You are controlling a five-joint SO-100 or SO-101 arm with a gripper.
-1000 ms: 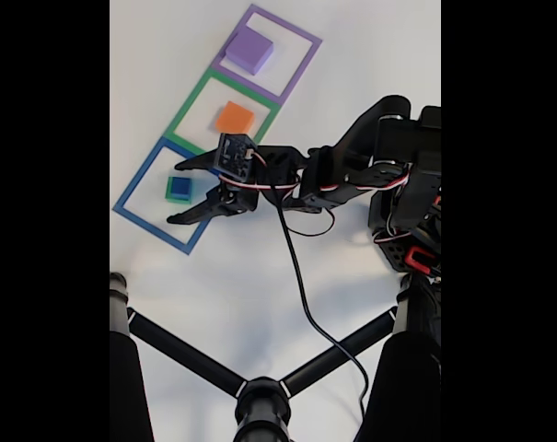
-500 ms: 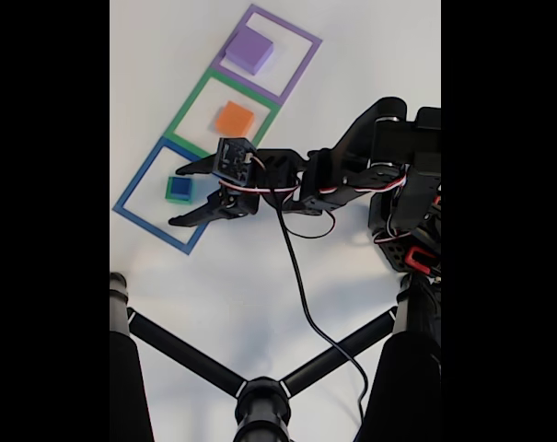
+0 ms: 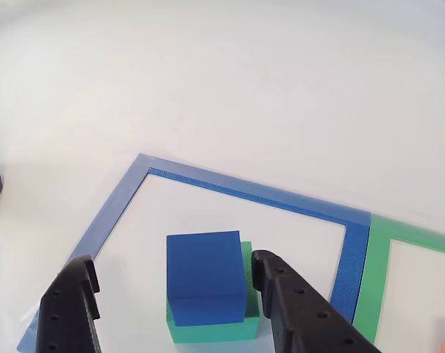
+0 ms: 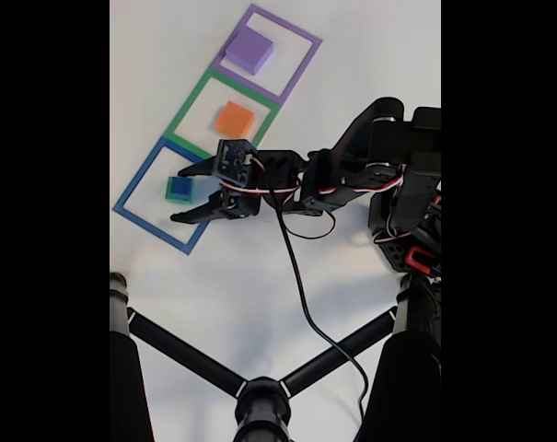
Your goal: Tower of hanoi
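A small blue cube (image 3: 206, 276) sits on a wider green block (image 3: 215, 331), inside the flat blue frame (image 3: 244, 190). In the fixed view this stack (image 4: 178, 189) lies in the blue frame (image 4: 138, 175). An orange block (image 4: 234, 117) rests in the green frame (image 4: 186, 105), and a purple block (image 4: 249, 49) in the purple frame (image 4: 301, 71). My gripper (image 4: 176, 195) is open, one black finger on each side of the stack. In the other view the gripper (image 3: 172, 262) straddles the cube, and both fingers (image 3: 281, 294) stand apart from it.
The arm's base (image 4: 411, 216) stands at the right. A black cable (image 4: 301, 285) trails from the wrist toward the bottom. Black tripod legs (image 4: 260, 396) spread across the lower part of the white table.
The arm's upper links have shifted slightly left. The open gripper stays around the blue-on-green stack with its jaws a touch narrower. The blocks have not moved.
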